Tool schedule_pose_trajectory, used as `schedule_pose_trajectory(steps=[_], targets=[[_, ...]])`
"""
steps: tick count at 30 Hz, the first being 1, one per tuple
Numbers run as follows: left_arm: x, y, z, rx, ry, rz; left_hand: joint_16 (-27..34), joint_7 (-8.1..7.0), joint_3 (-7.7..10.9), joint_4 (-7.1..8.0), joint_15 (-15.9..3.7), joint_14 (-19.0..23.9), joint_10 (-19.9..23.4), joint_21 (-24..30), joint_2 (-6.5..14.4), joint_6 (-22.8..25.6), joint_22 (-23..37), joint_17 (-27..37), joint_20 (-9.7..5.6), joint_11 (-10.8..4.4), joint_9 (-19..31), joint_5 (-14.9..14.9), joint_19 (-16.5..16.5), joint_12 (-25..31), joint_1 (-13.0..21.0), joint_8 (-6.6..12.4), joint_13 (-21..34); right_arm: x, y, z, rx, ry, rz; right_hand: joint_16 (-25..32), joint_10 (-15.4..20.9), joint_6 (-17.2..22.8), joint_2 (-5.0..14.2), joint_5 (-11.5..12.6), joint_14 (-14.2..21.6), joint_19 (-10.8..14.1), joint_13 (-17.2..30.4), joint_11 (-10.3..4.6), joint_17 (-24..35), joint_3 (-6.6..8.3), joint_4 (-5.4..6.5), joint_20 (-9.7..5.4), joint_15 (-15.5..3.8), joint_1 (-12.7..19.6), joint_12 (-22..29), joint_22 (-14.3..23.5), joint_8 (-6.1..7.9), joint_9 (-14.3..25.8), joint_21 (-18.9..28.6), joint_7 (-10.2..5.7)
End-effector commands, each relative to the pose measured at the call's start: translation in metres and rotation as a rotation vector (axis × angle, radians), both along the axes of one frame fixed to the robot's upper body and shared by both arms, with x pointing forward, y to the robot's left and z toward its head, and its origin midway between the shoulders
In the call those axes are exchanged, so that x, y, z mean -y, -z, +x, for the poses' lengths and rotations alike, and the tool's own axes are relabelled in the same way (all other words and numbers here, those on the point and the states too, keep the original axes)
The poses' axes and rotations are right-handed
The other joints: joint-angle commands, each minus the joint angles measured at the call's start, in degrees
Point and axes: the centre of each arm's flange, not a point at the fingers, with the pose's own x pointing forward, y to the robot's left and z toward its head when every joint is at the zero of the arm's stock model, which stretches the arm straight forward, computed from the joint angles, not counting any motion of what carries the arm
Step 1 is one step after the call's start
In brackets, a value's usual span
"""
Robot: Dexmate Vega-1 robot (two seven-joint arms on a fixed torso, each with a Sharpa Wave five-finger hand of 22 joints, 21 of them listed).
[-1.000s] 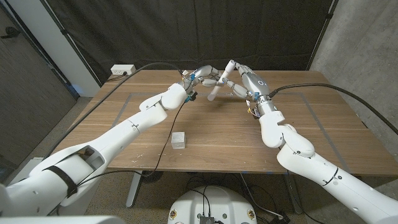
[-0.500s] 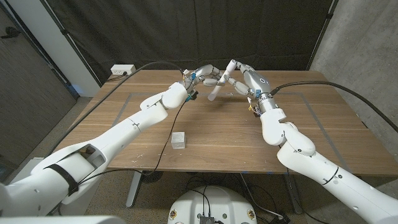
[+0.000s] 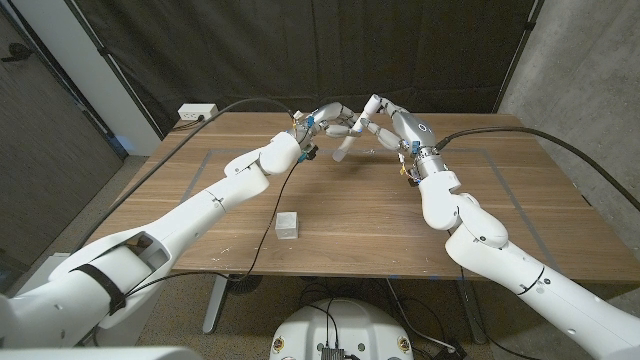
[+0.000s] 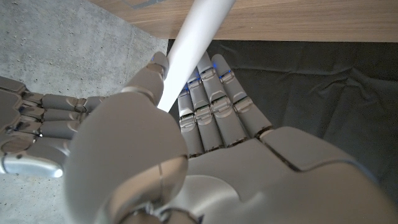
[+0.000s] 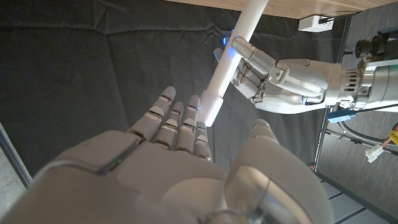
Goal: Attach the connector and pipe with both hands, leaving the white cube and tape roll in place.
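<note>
Both hands meet above the far middle of the table. My left hand (image 3: 328,120) grips a white pipe (image 3: 345,149) that slants down towards the wood. In the left wrist view the pipe (image 4: 189,46) runs between that hand's thumb and fingers (image 4: 211,106). In the right wrist view a short white connector (image 5: 213,107) sits on the pipe's (image 5: 247,28) end, and my left hand (image 5: 283,68) clasps the pipe just beyond it. My right hand (image 3: 393,127) is part open near the connector. The white cube (image 3: 288,224) lies on the near table.
A white power strip (image 3: 198,112) sits at the table's (image 3: 520,210) far left corner, with black cables running along both arms. A dark curtain hangs behind the table. Faint taped lines mark a rectangle on the wood.
The hands stay close together at the pipe. My right forearm has shifted slightly to the right. The cube has not moved.
</note>
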Motion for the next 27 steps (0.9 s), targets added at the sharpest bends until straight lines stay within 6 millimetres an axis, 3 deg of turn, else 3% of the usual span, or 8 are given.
schedule_pose_trajectory(steps=[1, 7, 12, 17, 26, 27], targets=[[0.0006, -0.0014, -0.0004, 0.001, 0.007, -0.006, 0.1, 0.98, 3.80, 3.12, -2.38, 2.2, 2.3, 0.4, 2.9, 1.7, 0.0, 0.2, -1.27, -2.21, 0.1, 0.4, 0.3, 0.4, 2.5, 0.25, 0.2, -0.0009, 0.0012, 0.0002, -0.021, -0.001, -0.006, 0.3, 1.5, 13.7, -0.02, -0.1, 1.0, 0.9, 0.0, -0.14, 0.0, 0.52, -0.04, -2.94, -0.64, -0.4, 0.5, 0.2, 1.55, 0.2, 0.2, -1.00], [0.0021, -0.0020, -0.0004, 0.001, 0.008, -0.004, 0.1, 1.07, 3.83, 3.13, -2.28, 2.1, 2.2, 0.4, 2.9, 1.6, 0.0, 0.2, -1.24, -2.24, 0.2, 0.4, 0.3, 0.4, 2.5, 0.23, 0.3, -0.0007, 0.0011, 0.0002, -0.029, 0.001, -0.011, 0.4, 2.7, 14.7, 0.11, 0.0, 2.2, 1.7, 0.0, -0.87, 0.0, 0.74, -0.09, -3.10, -0.91, -0.4, 0.5, 0.2, 1.48, 0.2, 0.4, -1.54], [0.0033, -0.0023, 0.0010, -0.002, 0.009, -0.003, 0.1, 0.94, 3.86, 3.12, -2.34, 2.1, 2.2, 0.4, 2.9, 1.6, 0.0, 0.2, -1.25, -2.21, 0.2, 0.4, 0.3, 0.4, 2.6, 0.21, 0.3, -0.0003, 0.0009, 0.0013, -0.041, -0.001, -0.012, 0.4, 3.3, 15.3, 0.16, 0.0, 2.9, 2.3, 0.0, -0.63, 0.0, 0.87, -0.10, -3.26, -1.02, -0.5, 0.6, 0.2, 1.43, 0.2, 0.5, -1.60], [0.0044, -0.0029, 0.0012, 0.001, 0.011, -0.003, 0.1, 0.88, 3.84, 3.15, -2.38, 2.2, 2.2, 0.4, 2.9, 1.6, 0.0, 0.2, -1.24, -2.27, 0.2, 0.4, 0.3, 0.3, 2.5, 0.22, 0.3, 0.0006, 0.0000, 0.0020, -0.050, -0.003, -0.012, 0.4, 4.3, 18.2, 0.15, 0.0, 4.2, 3.0, 0.1, -1.25, 0.0, 1.08, -0.18, -3.30, -0.97, -0.6, 0.5, 0.3, 2.00, 0.3, 0.5, -2.73], [0.0066, -0.0032, 0.0011, 0.001, 0.010, 0.004, 0.0, 0.86, 3.87, 3.18, -2.49, 2.0, 2.0, 0.4, 3.0, 1.6, 0.0, 0.2, -1.22, -2.34, 0.2, 0.4, 0.2, 0.2, 2.5, 0.18, 0.3, 0.0028, 0.0012, 0.0035, -0.052, -0.007, -0.001, -0.3, 1.4, 19.5, 0.26, 0.0, 3.6, 2.6, 0.1, -0.48, 0.1, 1.32, -0.10, -3.20, -0.96, -0.9, -1.2, 0.4, 1.88, 0.5, 0.1, -3.61], [0.0067, -0.0032, 0.0011, 0.001, 0.010, 0.004, 0.0, 0.86, 3.87, 3.18, -2.26, 1.9, 2.0, 0.4, 3.0, 1.7, 0.0, 0.2, -1.24, -2.39, 0.2, 0.4, 0.2, 0.3, 2.5, 0.19, 0.3, 0.0028, 0.0013, 0.0036, -0.052, -0.008, -0.001, -0.4, 1.0, 19.6, 0.26, 0.0, 3.5, 2.5, 0.1, -0.92, 0.1, 1.34, -0.08, -3.18, -0.91, -0.9, -1.4, 0.4, 1.83, 0.5, 0.1, -3.85]])
